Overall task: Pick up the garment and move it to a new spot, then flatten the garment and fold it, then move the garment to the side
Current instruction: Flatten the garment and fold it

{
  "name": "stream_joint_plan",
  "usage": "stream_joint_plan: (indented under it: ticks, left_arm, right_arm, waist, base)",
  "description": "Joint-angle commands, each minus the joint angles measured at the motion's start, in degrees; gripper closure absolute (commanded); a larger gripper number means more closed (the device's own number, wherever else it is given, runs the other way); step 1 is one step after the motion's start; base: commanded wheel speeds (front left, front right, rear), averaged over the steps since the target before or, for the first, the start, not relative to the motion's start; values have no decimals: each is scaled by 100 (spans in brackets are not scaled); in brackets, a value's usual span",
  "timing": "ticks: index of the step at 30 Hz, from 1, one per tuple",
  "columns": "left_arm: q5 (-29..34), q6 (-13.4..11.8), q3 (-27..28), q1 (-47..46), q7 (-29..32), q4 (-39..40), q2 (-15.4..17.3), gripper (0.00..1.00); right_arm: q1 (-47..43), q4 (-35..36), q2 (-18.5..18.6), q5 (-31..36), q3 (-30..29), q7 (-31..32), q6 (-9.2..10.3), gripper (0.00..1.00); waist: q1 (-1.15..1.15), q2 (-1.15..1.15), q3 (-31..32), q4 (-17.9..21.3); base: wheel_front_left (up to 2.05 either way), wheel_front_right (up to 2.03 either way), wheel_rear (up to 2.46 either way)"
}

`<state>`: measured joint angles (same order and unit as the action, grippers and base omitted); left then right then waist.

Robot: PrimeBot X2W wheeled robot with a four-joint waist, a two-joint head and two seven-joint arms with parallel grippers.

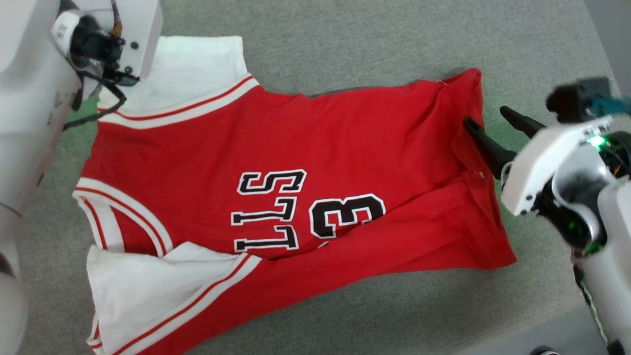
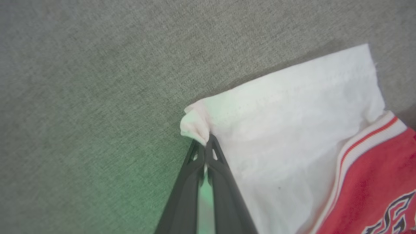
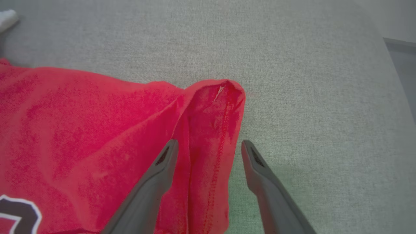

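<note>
The red garment [image 1: 305,143] lies spread on the grey cloth surface, its black letters and number facing up and its white sleeves at the left. In the left wrist view my left gripper [image 2: 205,143] is shut on the bunched corner of the far white sleeve [image 2: 292,130]. In the head view the pale left wrist housing [image 1: 123,39] covers that grip. My right gripper [image 1: 485,117] stands open at the garment's right hem. One finger rests over the red cloth [image 3: 97,130] and the other over the bare surface, with the folded hem corner [image 3: 221,104] between them in the right gripper's [image 3: 209,143] view.
The grey cloth surface [image 1: 369,44] reaches past the garment on the far side and at the front. Its edge runs along the lower right [image 1: 542,325] and shows in the right wrist view as a corner [image 3: 390,42]. The near white sleeve [image 1: 148,286] lies rumpled at the front left.
</note>
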<state>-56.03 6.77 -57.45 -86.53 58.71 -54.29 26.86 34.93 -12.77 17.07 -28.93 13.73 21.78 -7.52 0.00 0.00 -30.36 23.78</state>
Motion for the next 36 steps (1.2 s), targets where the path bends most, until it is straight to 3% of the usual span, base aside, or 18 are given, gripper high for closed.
stream_joint_plan:
  ticks: [1,8,21,22,23,27,36]
  left_arm:
    - [-37,38,-68,140,-11,-51,-54,100]
    - [-68,65,-122,30,-90,-85,-121,100]
    - [-184,60,-242,-43,-192,-156,-203,100]
    - [-202,60,-258,-40,-198,-153,-205,100]
    - [-220,60,-272,-33,-209,-149,-209,100]
    - [-312,61,-304,41,-269,-135,-222,100]
    - [-750,63,-128,-61,-616,118,-249,100]
  right_arm:
    - [249,-128,22,26,68,523,8,0]
    - [1311,-923,-288,-252,-34,2057,8,0]
    - [2507,-2494,-615,306,-109,3305,9,0]
    - [2559,-2603,-655,343,-124,3368,9,13]
    - [2599,-2689,-701,364,-123,3431,9,100]
    - [2695,-2850,-744,445,-71,3496,9,100]
    - [2762,-2626,-481,272,-78,2571,9,100]
  waist:
    - [0,0,-31,-40]
    - [0,0,-150,-166]
    - [0,0,-308,-277]
    - [0,0,-313,-283]
    - [0,0,-316,-291]
    - [0,0,-289,-336]
    - [0,0,69,-623]
  base:
    - [0,0,0]
    - [0,0,0]
    - [0,0,0]
    - [0,0,0]
    - [0,0,0]
    - [0,0,0]
    - [0,0,0]
